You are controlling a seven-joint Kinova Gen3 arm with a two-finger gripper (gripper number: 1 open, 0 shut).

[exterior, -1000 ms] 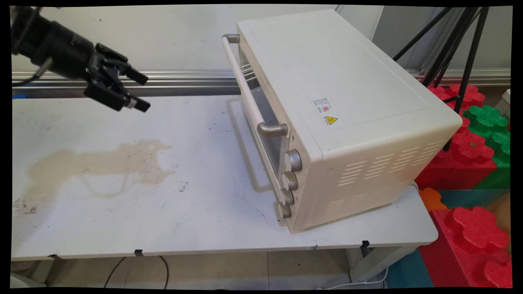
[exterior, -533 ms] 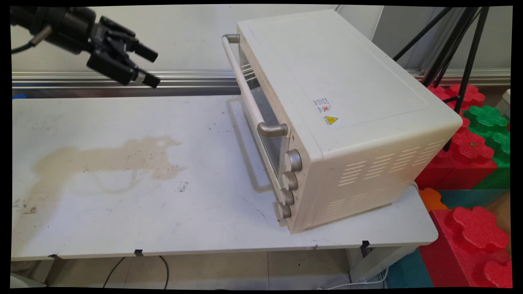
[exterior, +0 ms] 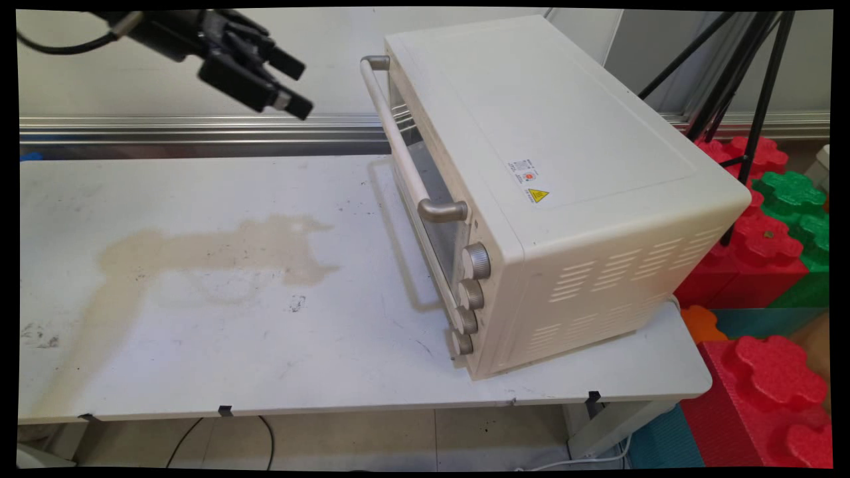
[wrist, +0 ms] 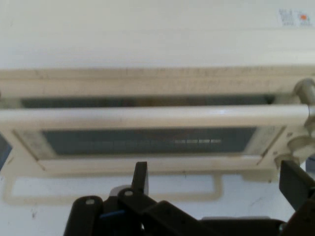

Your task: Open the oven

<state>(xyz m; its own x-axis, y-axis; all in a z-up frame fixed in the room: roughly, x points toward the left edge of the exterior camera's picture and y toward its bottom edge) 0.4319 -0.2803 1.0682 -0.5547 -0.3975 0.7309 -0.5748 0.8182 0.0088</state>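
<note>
Black two-finger gripper (exterior: 297, 87) hangs high over the white table's (exterior: 199, 345) far left part, jaws spread wide, holding nothing. It points right toward the cream-white toaster oven (exterior: 551, 192), well apart from it. Hand view: the oven's long cream handle bar (wrist: 152, 117) crosses the glass door (wrist: 147, 140).

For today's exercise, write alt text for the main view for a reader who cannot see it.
A black gripper, fingers apart and empty, hangs in the air left of a white toaster oven, near the far end of its door handle. The oven stands shut on a stained white table.
</note>
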